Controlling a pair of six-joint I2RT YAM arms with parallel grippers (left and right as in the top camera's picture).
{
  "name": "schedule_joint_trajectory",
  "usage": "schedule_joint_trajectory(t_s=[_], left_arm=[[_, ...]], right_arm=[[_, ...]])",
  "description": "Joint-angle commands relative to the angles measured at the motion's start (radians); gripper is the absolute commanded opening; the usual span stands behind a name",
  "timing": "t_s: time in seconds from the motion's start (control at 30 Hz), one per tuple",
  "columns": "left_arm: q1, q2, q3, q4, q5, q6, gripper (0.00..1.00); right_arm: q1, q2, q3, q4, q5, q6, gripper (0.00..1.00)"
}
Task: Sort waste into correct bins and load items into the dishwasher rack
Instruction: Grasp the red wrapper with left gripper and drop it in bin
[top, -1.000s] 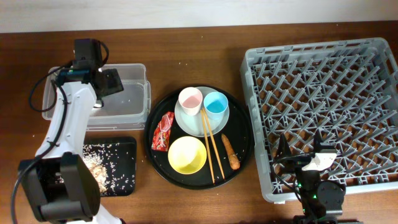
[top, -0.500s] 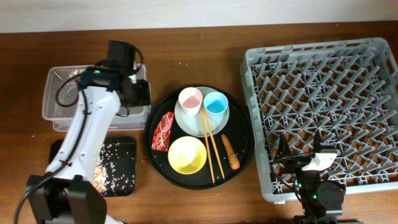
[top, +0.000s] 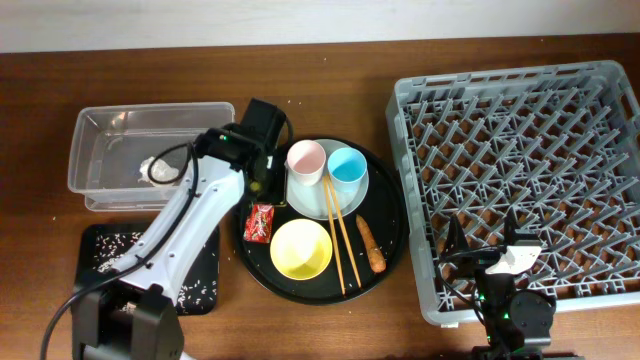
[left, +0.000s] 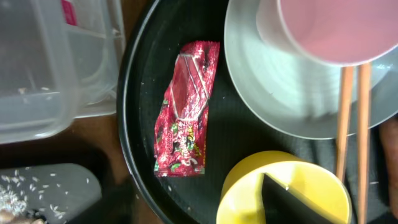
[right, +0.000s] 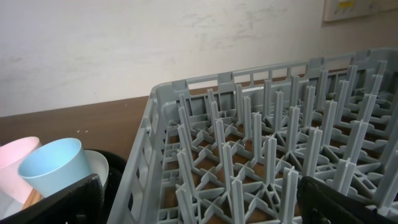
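My left gripper (top: 263, 192) hangs open over the left side of the round black tray, right above the shiny red wrapper (top: 262, 221) (left: 185, 106). One dark finger (left: 298, 202) shows over the yellow bowl (left: 273, 186). Nothing is between the jaws. On the tray are the pink cup (top: 306, 160) and blue cup (top: 347, 165) on the plate (top: 300, 192), the chopsticks (top: 340, 235) and the carrot stick (top: 371, 245). A white tissue (top: 158, 170) lies in the clear tub (top: 110, 125). My right gripper (top: 490, 250) (right: 205, 211) stands open at the rack's (top: 520, 150) front edge.
The round black tray (top: 395, 215) sits between the clear tub and the grey rack. The small black tray (top: 100, 240) with white crumbs lies at the front left, partly under my left arm. Rack pegs (right: 267, 137) fill the right wrist view.
My left arm has swung right, from over the clear tub to the round tray's left side above the red wrapper. The right arm has not moved.
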Motion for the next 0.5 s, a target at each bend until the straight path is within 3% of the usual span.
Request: schedule_joint_trajectory(t_s=[0.0, 0.47], left_arm=[[-0.023, -0.011, -0.112, 0.064, 0.021, -0.016, 0.53], [-0.034, -0.011, -0.454, 0.537, -0.107, -0.015, 0.54]], right_arm=[[-0.008, -0.008, -0.007, -0.001, -0.002, 0.004, 0.99], [-0.008, -0.008, -0.007, -0.001, -0.002, 0.004, 0.98]])
